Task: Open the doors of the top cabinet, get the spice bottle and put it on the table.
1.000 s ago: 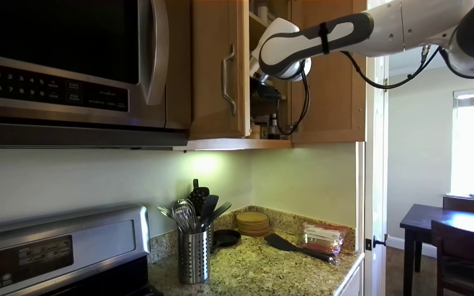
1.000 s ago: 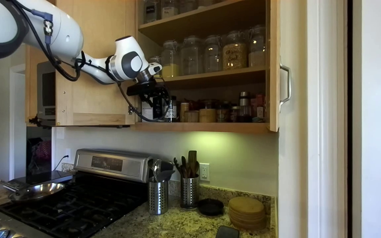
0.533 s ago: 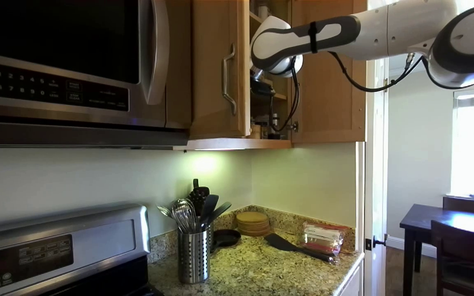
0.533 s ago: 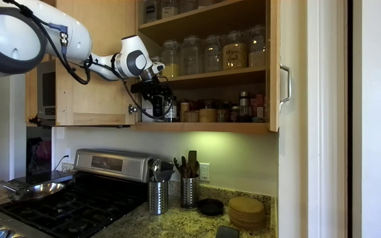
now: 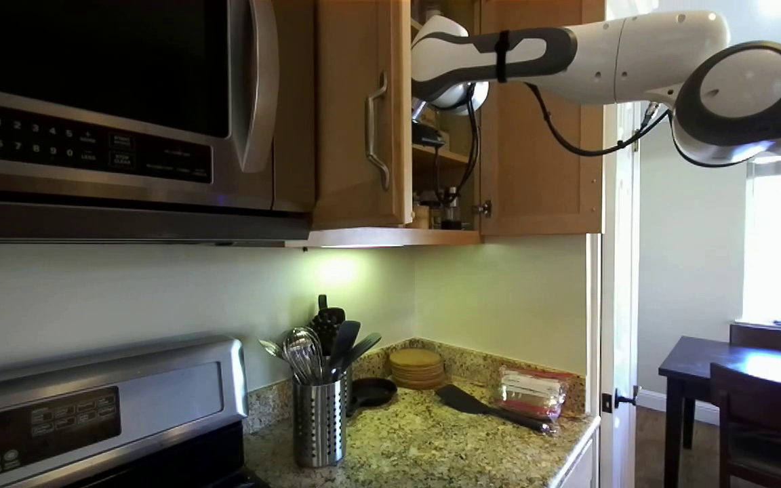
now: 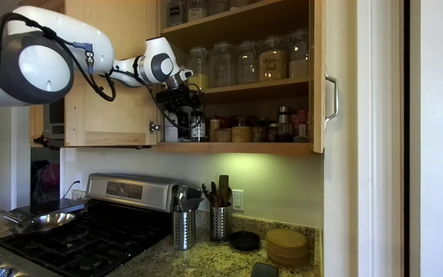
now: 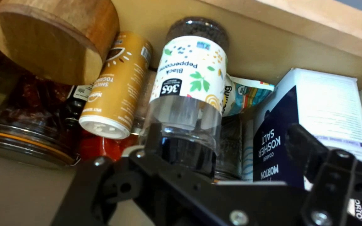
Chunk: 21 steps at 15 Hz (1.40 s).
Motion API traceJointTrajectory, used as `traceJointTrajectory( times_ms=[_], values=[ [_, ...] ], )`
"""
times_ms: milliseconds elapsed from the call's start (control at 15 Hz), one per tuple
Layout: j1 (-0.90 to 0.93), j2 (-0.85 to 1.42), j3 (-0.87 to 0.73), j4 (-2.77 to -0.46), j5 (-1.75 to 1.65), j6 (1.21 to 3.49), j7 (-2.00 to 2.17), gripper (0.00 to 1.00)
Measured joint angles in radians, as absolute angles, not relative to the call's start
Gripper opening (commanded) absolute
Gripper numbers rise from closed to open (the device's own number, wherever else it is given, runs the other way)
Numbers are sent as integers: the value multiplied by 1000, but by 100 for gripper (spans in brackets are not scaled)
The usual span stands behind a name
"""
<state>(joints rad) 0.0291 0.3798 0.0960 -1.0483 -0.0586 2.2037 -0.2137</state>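
Note:
The top cabinet (image 6: 237,148) stands with both doors open, one door (image 6: 110,80) (image 5: 360,129) on the stove side and one door (image 6: 318,88) (image 5: 543,115) opposite. The spice bottle, labelled Black Peppercorns (image 7: 193,69) (image 6: 198,130), stands on the bottom shelf with a white label and black cap. My gripper (image 7: 225,131) (image 6: 183,105) is open and empty just above and beside it. In the wrist view one finger overlaps the bottle's cap edge; the opposite finger is before the salt box. The door partly hides the gripper in an exterior view (image 5: 428,135). The granite table (image 5: 424,434) (image 6: 214,261) lies below.
A kosher salt box (image 7: 278,135), an orange shaker (image 7: 118,84) and a wooden container (image 7: 52,40) crowd the bottle. A dark bottle with a silver top (image 6: 284,121) stands farther along. Glass jars (image 6: 221,63) fill the shelf above. Utensil holders (image 6: 184,231) and round boards (image 6: 287,246) stand below.
In the exterior views the gripper has moved farther along the cabinet, slightly upward, closer over the bottle. The arm's elbow has come farther into view. Doors and bottles have not visibly moved.

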Motion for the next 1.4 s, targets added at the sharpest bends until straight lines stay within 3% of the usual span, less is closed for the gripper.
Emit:
traceJointTrajectory(
  times_ms=[1400],
  values=[
    [34, 475, 80, -897, -124, 2182, -221, 100]
  ],
)
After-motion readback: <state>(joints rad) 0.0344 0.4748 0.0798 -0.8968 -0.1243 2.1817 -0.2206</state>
